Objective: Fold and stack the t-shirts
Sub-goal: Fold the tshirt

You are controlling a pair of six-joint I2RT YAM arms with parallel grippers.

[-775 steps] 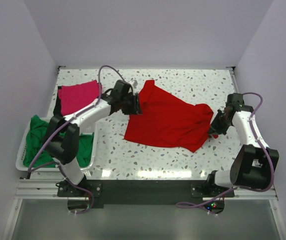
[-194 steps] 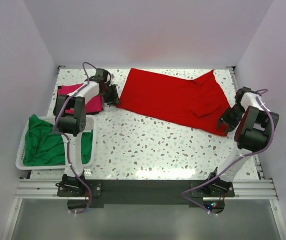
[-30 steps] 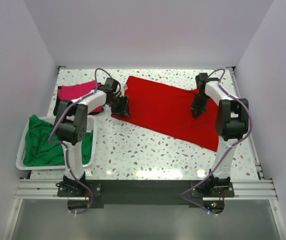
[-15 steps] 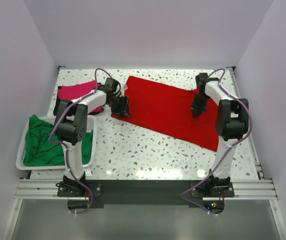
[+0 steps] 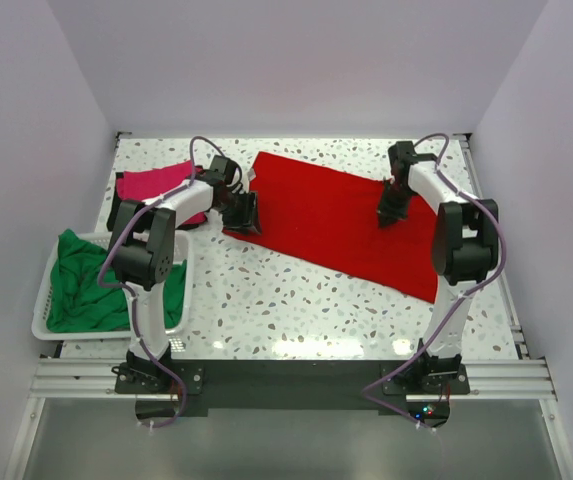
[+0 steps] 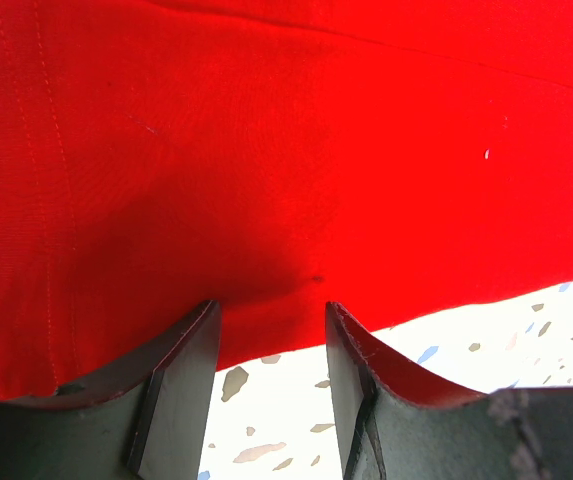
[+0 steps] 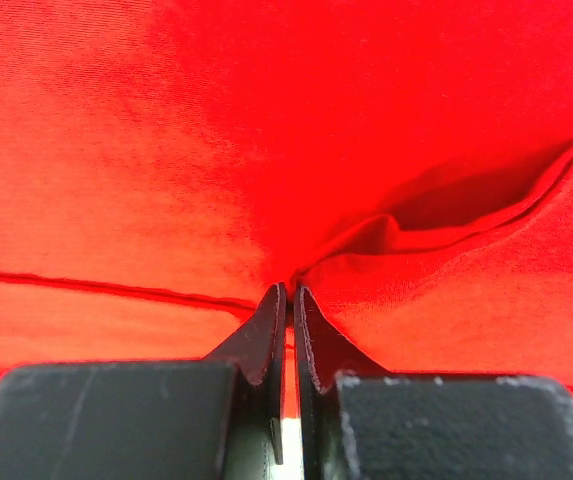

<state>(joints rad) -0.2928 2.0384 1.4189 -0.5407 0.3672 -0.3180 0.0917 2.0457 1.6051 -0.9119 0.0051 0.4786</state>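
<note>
The large red t-shirt (image 5: 326,225) lies spread across the middle of the table. My left gripper (image 5: 248,213) is at its left edge, open. In the left wrist view my left gripper (image 6: 271,312) straddles the near hem of the red t-shirt (image 6: 296,150), which is flat. My right gripper (image 5: 389,213) stands on the shirt's right part. In the right wrist view my right gripper (image 7: 288,292) is shut on a pinch of the red t-shirt (image 7: 166,150), and a ridge of cloth (image 7: 436,235) runs away from the tips. A magenta-pink t-shirt (image 5: 156,185) lies at the back left.
A white basket (image 5: 40,305) at the left front holds the green t-shirt (image 5: 81,285). The speckled table (image 5: 296,300) shows in front of the red shirt. White walls close in the back and both sides.
My right gripper has closed the last bit on the red cloth and moved down and toward the back left. The left arm has also moved down.
</note>
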